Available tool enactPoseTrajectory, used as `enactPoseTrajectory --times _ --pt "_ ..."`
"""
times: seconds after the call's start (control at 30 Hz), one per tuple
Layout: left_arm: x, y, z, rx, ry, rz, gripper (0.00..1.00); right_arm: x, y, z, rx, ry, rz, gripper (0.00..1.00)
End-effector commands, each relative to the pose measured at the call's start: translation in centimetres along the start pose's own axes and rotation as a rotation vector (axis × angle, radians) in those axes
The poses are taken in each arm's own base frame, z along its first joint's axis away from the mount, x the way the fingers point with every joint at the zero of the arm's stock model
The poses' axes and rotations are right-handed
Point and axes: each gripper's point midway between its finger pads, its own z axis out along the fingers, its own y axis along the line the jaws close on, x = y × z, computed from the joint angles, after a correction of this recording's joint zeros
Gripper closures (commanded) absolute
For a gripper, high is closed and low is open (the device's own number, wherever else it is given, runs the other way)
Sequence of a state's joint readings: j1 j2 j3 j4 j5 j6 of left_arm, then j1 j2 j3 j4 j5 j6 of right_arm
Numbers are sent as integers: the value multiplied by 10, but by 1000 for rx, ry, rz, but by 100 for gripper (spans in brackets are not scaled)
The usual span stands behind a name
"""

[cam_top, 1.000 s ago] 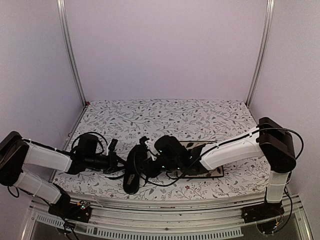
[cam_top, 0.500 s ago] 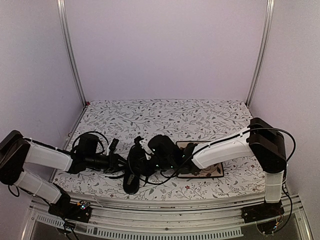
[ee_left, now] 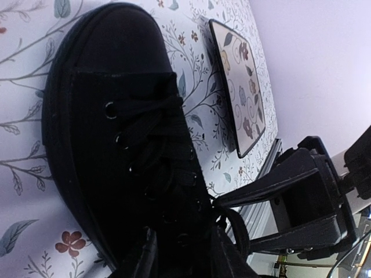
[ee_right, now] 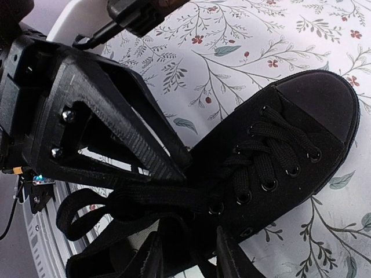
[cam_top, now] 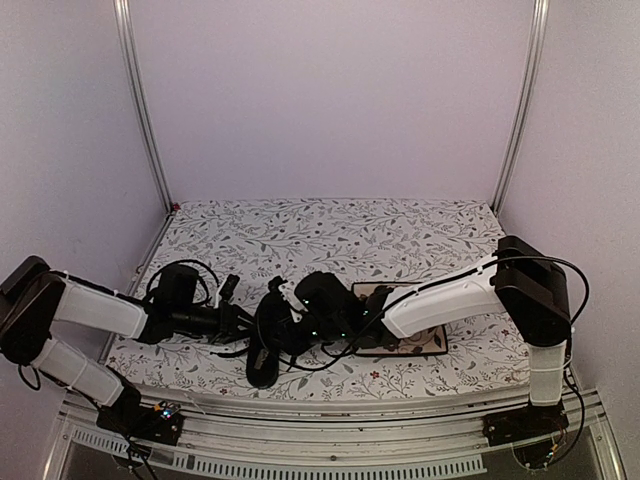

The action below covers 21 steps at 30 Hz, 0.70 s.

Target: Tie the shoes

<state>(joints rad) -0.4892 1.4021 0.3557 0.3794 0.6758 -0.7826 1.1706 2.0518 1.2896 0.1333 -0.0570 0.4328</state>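
A black shoe (cam_top: pixel 266 345) lies left of centre near the table's (cam_top: pixel 330 230) near edge, with a floral plate (ee_left: pixel 237 87) to its right. The left gripper (ee_left: pixel 185 258) and right gripper (ee_right: pixel 186 255) meet over its laces (ee_right: pixel 272 156), likely to draw a knot. Each gripper's fingers sit parted around lace. Black on black hides whether either one grips.

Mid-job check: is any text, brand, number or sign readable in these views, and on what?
None readable.
The black shoe shows no logo or lettering.
The floral plate carries only flower patterns.
The tablecloth carries only a leaf and flower print.
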Motion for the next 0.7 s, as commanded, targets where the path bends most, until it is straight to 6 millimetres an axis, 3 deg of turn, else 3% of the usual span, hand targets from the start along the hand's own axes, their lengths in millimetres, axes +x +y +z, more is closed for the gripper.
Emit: enactPoseTrajectory --times 0.0,0.17,0.37,0.67 --pt "-14 -9 1 34 -13 45 68 1 -5 -2 14 7 21 67" --pt "-15 -9 3 41 -5 48 66 2 -5 0 15 12 24 74" --pt "-15 -11 3 53 3 58 65 -1 -4 -1 12 4 21 95" --pt "-13 -14 3 76 13 70 68 -20 8 -8 -18 -47 -17 98"
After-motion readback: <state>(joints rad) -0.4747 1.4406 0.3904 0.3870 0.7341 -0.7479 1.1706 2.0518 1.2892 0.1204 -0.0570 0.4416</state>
